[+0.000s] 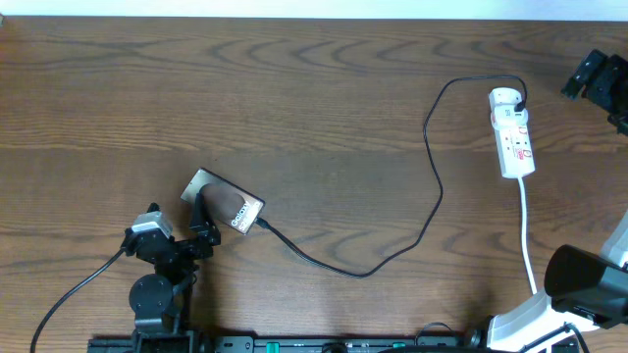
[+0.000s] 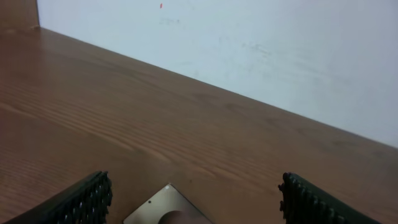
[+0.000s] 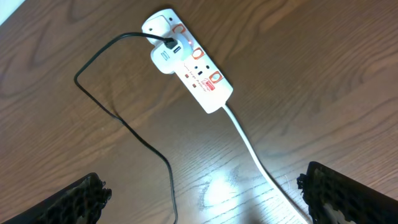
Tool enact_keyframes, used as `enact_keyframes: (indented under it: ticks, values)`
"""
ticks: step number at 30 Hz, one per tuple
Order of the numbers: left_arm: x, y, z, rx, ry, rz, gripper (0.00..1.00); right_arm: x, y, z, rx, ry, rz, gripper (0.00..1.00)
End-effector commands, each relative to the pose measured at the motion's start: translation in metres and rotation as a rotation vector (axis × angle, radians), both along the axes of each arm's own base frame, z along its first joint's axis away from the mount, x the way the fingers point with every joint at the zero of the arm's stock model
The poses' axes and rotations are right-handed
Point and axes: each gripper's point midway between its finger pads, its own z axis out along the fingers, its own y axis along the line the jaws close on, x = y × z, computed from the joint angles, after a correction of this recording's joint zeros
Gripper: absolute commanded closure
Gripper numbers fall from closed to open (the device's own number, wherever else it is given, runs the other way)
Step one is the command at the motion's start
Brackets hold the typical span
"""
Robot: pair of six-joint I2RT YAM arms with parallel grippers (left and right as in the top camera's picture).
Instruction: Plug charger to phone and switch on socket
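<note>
The phone (image 1: 228, 204) lies tilted on the table at the lower left, and one bronze corner of it (image 2: 166, 208) shows in the left wrist view. My left gripper (image 1: 205, 222) hovers over its near side, open, with the corner between the fingers (image 2: 93, 196). The charger cable (image 1: 432, 196) runs from the phone's lower right end in a loop to the socket (image 1: 513, 132), where its black plug (image 3: 169, 42) sits in a white adapter. I cannot tell whether the tip is seated in the phone. My right gripper (image 3: 202, 183) is open and empty, well short of the socket (image 3: 193, 62).
The socket's thick white cord (image 1: 528, 235) runs down toward the right arm (image 1: 586, 279) at the bottom right. My black right gripper sits at the right edge. A pale wall (image 2: 249, 50) stands behind the table's far edge.
</note>
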Motion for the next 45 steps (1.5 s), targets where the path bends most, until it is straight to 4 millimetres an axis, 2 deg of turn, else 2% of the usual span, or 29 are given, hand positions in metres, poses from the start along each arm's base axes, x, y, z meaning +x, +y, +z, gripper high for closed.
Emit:
enact_keyframes:
  ticks: [1, 7, 11, 45]
  values:
    - [-0.001, 0.0, -0.016, 0.05, 0.056, -0.008, 0.15, -0.001, 0.0, 0.003, -0.009, -0.006, -0.012, 0.01]
    - [-0.001, -0.007, -0.016, 0.077, 0.054, -0.052, 0.14, -0.001, 0.0, 0.003, -0.009, -0.006, -0.012, 0.01]
    - [-0.001, -0.021, -0.014, 0.182, 0.044, -0.145, 0.15, -0.001, 0.0, 0.003, -0.009, -0.006, -0.012, 0.01]
    - [-0.001, -0.02, -0.013, 0.143, 0.041, -0.135, 0.14, -0.001, 0.0, 0.003, -0.009, -0.006, -0.011, 0.01]
